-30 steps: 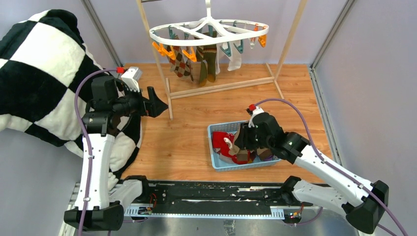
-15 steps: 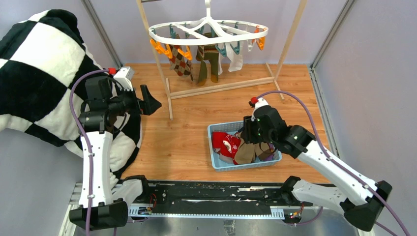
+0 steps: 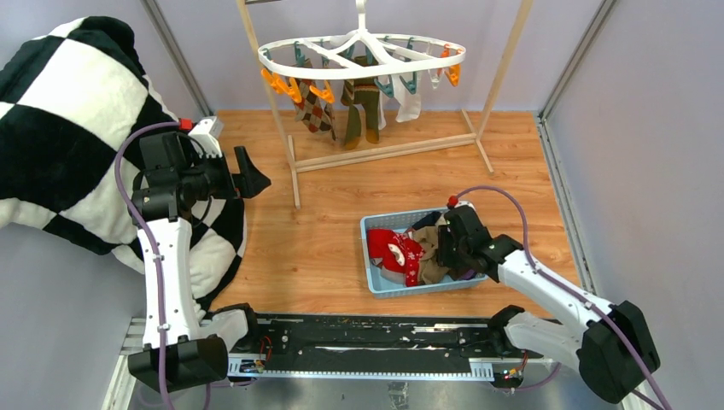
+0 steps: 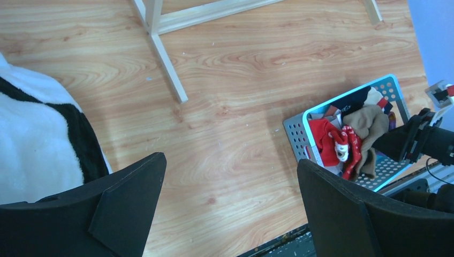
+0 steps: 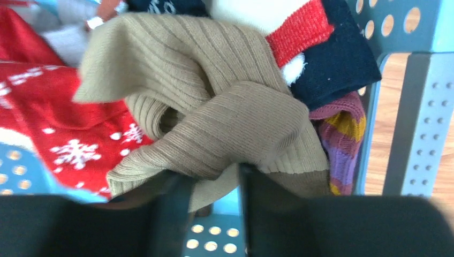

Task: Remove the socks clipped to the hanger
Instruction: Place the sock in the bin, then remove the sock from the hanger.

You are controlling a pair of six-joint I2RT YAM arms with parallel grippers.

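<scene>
The white oval hanger hangs from the wooden rack at the back. An argyle sock, an olive pair and a white sock are clipped under it. My left gripper hovers open and empty over the floor, left of the rack's foot. My right gripper is down inside the blue basket. A tan ribbed sock lies bunched over its fingertips. The right gripper's jaws stand a little apart, with a flap of that sock and the basket floor showing between them.
The basket also holds a red snowflake sock, a navy sock and a purple striped one. A black-and-white checked blanket fills the left side. The rack's wooden leg runs across the floor near my left gripper.
My right arm dropped lower into the basket with the tan sock, and its jaws widened, then narrowed. My left arm drew back to the left, away from the rack.
</scene>
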